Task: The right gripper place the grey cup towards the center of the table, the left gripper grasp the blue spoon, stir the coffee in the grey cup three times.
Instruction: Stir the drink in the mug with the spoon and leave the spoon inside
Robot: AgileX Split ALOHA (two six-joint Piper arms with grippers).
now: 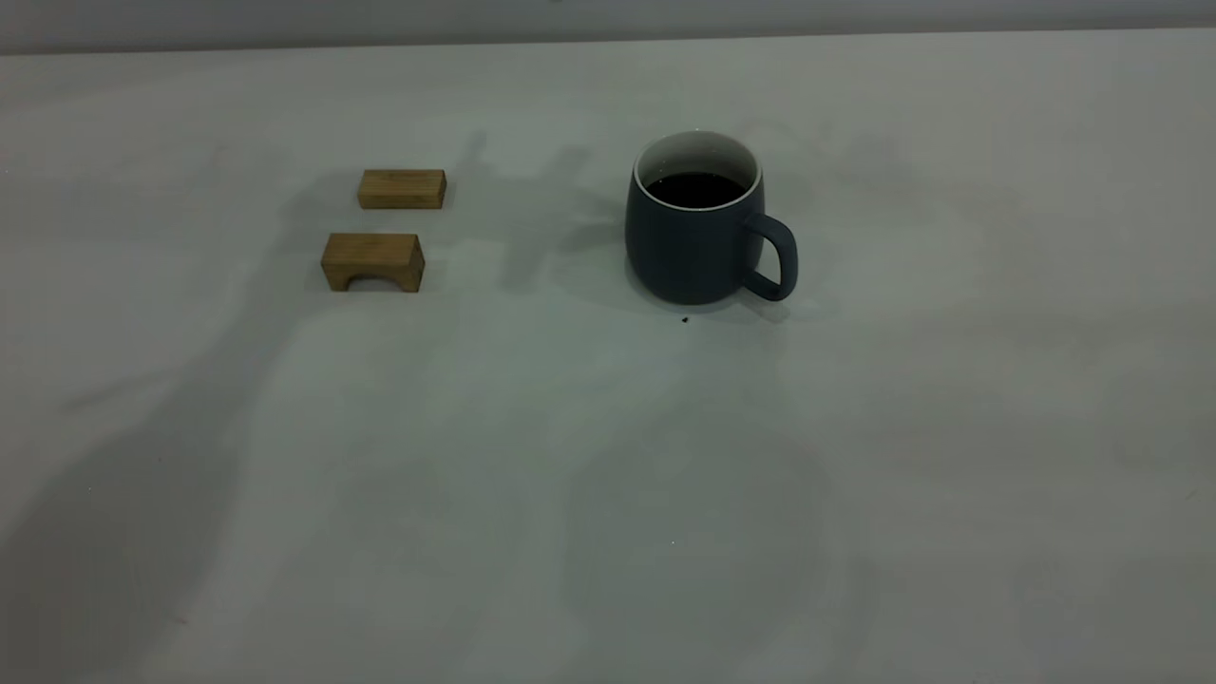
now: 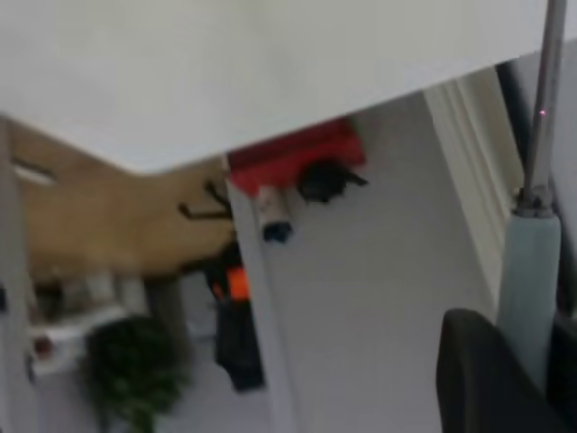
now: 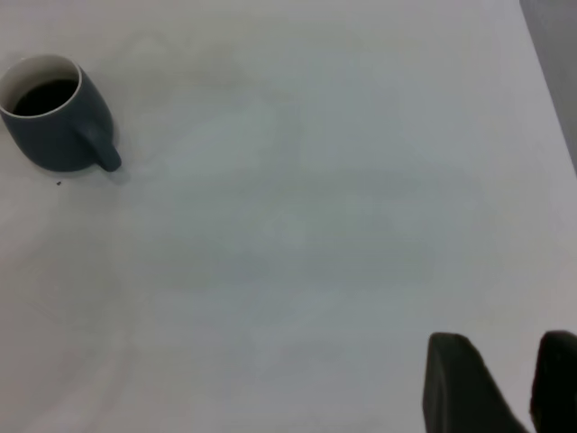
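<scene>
**Cup stands near the middle of the table, spoon is in the left gripper**

You see the grey cup [image 1: 695, 228] upright on the table [image 1: 608, 475], a little right of the middle in the exterior view. Its handle points to the right side of that view and slightly toward the camera. The coffee [image 1: 695, 189] inside is dark and lies well below the white rim. A tiny dark speck [image 1: 684, 319] is on the table just in front of the cup.

Two wooden blocks are at the left, well apart from the cup: a flat block [image 1: 402, 188] farther back and a block with an arch cut under it [image 1: 372, 261] just in front of it.

No arm shows in the exterior view. In the left wrist view, the left gripper [image 2: 505, 379] has its jaws closed on the pale handle of the blue spoon [image 2: 530, 271]; the metal neck points away from the fingers. Behind it you see the table edge and a room.

In the right wrist view, the right gripper [image 3: 496, 383] hangs over bare table, well apart from the cup. Its two fingers stand a little apart with nothing between them.
</scene>
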